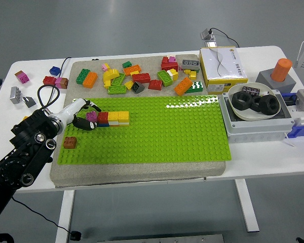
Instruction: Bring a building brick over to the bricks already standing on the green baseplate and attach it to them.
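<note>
The green baseplate (157, 129) lies on a grey mat in the middle of the table. A short row of joined bricks stands at its upper left: a pink brick (92, 116), a red one (103, 118) and two yellow ones (118, 117). My left hand (86, 115) reaches in from the left, its fingers curled around the pink brick at the left end of the row, one finger above it and one below. A brown brick (70, 143) sits alone on the plate's left edge. My right arm is out of view.
Several loose bricks (137, 76) lie on the mat behind the plate, and a few more lie at the table's far left (53, 78). A yellow box (222, 66), a white bowl of black rings (253, 101) and an orange cylinder (281, 69) stand at the right.
</note>
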Available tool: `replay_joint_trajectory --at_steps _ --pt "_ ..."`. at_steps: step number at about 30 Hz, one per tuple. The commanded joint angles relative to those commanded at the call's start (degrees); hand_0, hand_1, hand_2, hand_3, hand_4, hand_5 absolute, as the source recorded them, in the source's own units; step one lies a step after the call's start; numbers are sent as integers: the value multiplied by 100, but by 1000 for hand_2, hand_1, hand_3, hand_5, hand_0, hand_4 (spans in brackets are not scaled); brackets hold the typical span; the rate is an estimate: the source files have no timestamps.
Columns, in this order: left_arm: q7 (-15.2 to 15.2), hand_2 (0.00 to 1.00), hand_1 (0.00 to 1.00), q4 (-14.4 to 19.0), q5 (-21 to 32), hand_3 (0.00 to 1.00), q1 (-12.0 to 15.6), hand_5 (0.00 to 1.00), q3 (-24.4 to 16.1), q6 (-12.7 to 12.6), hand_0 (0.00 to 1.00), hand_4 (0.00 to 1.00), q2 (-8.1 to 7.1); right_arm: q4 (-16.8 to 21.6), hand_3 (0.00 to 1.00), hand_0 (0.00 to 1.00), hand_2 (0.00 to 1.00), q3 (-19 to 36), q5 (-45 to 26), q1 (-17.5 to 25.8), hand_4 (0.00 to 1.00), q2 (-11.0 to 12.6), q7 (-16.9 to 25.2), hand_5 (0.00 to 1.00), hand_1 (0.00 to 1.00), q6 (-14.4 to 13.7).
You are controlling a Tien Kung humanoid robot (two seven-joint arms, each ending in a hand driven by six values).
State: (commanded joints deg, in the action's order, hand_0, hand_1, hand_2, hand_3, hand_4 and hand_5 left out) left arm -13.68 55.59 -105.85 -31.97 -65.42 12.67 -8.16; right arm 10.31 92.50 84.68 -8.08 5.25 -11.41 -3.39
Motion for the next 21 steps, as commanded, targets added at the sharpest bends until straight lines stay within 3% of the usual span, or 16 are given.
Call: replay_joint_trajectory --at_steps 2,7,8,13,15,21 --pt "4 939 943 5 1 749 -5 2 3 10 998 705 -3 0 643 599 642 19 15 0 632 3 -2 805 594 11" --pt "-2 939 943 12 15 749 -16 2 6 71 998 705 -16 0 643 599 642 53 25 -3 632 5 11 805 594 14" --pt "-4 951 953 16 19 791 -15 2 7 90 998 720 -22 0 654 598 641 60 27 -2 628 5 16 800 590 12" --pt "-37 951 953 98 17 791 5 2 -52 214 998 720 -41 0 654 598 641 106 60 4 628 7 41 800 590 -2" --pt "-39 982 972 141 10 846 10 2 -75 245 998 775 -48 0 665 599 637 111 62 5 618 8 47 793 590 -9" --pt "69 973 965 488 -20 848 161 2 -221 211 998 793 -77 0 672 600 636 71 -60 40 612 26 52 785 585 -33"
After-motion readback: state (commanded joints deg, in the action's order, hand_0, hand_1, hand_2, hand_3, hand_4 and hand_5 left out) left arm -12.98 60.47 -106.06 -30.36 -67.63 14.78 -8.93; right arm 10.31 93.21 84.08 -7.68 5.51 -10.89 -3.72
